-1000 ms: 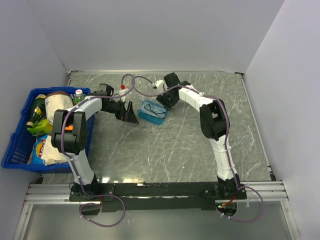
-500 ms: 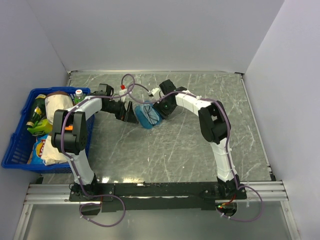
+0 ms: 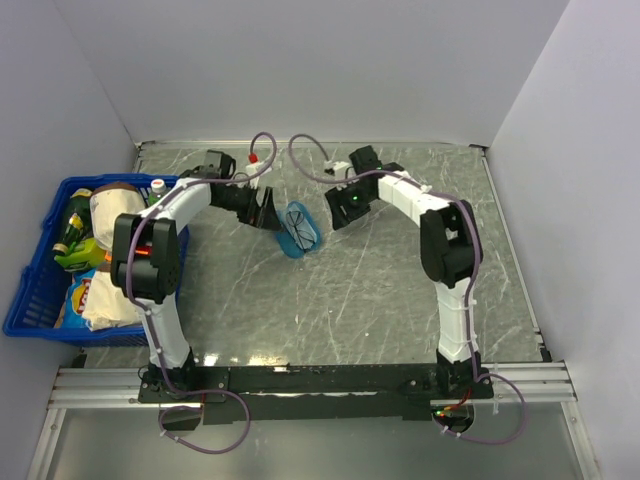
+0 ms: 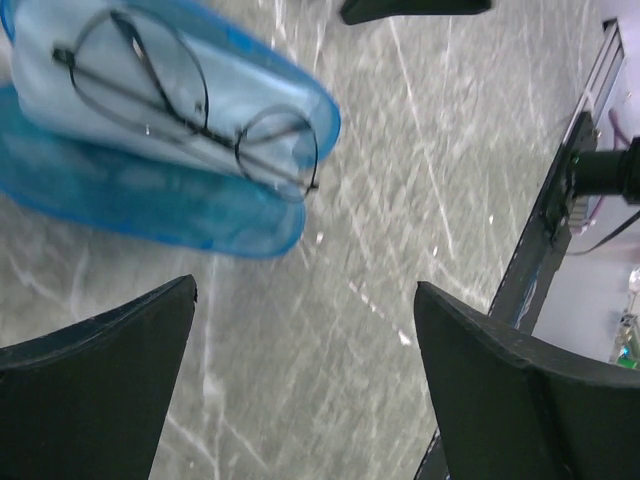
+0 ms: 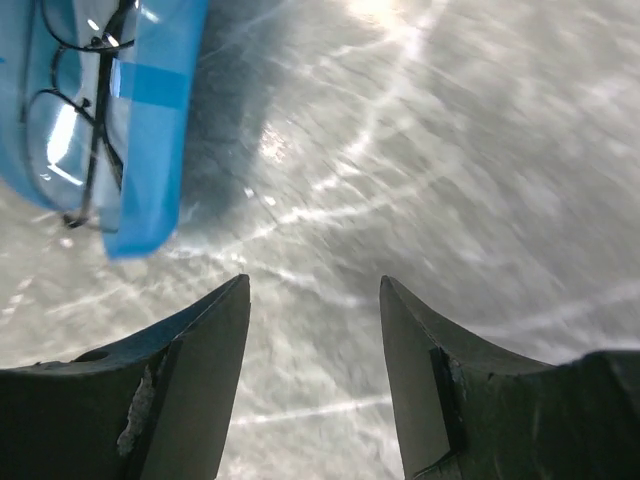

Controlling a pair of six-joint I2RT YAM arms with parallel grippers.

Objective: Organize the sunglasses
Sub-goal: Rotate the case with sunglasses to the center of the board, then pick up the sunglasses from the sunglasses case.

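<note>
The blue translucent case (image 3: 299, 229) lies open on the grey marbled table between my two grippers. The thin black wire sunglasses (image 4: 190, 112) lie folded inside it on a light-blue cloth (image 4: 100, 95); they also show in the right wrist view (image 5: 80, 110) inside the case (image 5: 150, 140). My left gripper (image 3: 268, 210) is open and empty just left of the case, apart from it (image 4: 305, 300). My right gripper (image 3: 340, 205) is open and empty just right of the case (image 5: 315, 300).
A blue basket (image 3: 40, 300) with bottles and snack bags stands at the left edge of the table. The metal rail (image 3: 320, 380) runs along the near edge. White walls close the back and sides.
The case has been turned from lying across to lying nearly lengthwise. My right gripper has drawn back from the case. My left gripper has moved up close to the case.
</note>
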